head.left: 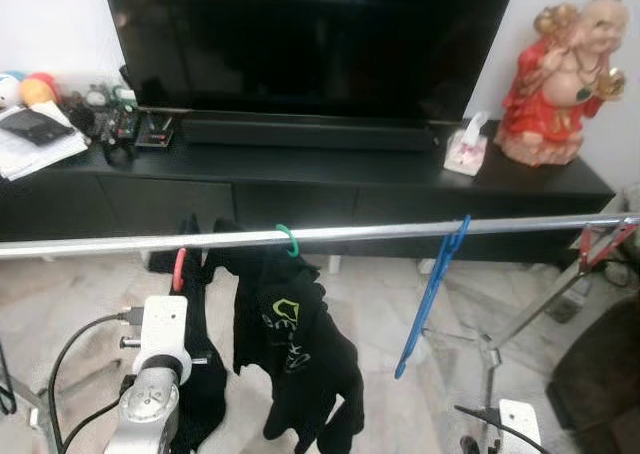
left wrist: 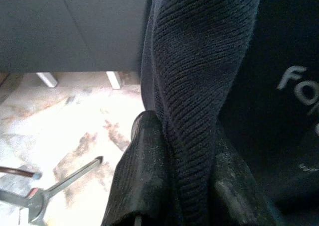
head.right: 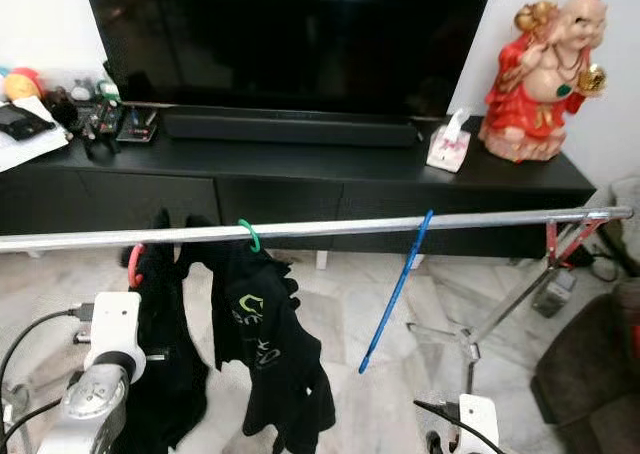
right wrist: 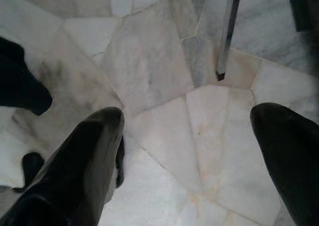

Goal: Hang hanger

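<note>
A silver rail runs across in front of me. On it hang a green hook carrying a black printed top, and a bare blue hanger. A red hanger hook carrying a black knit garment is just below the rail, not hung on it. My left arm reaches up beside the knit garment. In the left wrist view my left gripper is shut on a fold of the knit garment. My right gripper is open, low over the marble floor, with nothing between its fingers.
Behind the rail stands a black TV cabinet with a large TV, a tissue box, a red and gold statue and clutter. The rack's leg slants down at the right, near a dark seat.
</note>
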Robot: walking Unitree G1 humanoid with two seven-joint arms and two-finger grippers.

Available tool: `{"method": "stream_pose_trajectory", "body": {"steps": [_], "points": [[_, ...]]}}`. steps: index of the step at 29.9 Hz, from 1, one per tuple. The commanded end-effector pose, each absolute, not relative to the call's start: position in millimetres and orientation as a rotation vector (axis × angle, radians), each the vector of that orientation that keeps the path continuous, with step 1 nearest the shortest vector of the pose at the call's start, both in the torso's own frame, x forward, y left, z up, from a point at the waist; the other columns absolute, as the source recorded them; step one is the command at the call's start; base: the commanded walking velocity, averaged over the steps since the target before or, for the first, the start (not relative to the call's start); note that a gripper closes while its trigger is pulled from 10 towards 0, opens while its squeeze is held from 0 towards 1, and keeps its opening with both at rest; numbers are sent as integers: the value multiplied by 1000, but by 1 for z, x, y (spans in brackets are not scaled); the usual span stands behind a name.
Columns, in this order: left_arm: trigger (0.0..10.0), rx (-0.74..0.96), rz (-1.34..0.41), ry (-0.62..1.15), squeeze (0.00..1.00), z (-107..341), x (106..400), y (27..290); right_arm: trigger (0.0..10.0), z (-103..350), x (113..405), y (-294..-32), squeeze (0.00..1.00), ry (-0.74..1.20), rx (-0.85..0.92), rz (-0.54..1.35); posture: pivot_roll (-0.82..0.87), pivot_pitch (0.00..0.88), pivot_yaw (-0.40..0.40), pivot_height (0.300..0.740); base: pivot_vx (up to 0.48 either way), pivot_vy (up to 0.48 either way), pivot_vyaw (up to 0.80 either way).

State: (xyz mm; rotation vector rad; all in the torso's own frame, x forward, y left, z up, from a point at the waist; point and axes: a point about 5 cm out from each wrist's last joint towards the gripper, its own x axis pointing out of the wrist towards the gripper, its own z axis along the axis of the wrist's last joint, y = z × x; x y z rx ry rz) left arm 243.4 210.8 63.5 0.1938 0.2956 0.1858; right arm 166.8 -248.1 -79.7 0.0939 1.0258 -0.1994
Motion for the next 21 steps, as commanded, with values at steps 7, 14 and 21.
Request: {"method": "stream_pose_trajectory", "body": {"steps": [7,14,21], "points": [[10000,215,177,244,0,74,249,206,10000,-80,166,-249,0,1031,79,-189,63,0,-69,740,0,-380,281],[10000,223,180,247,0,73,248,207,10000,-79,166,-251,0,1028,88,-199,61,0,-68,740,0,-426,60],[10000,230,209,254,0,72,248,211,10000,-78,167,-252,0,1026,85,-196,61,0,-73,740,0,0,0]]}}
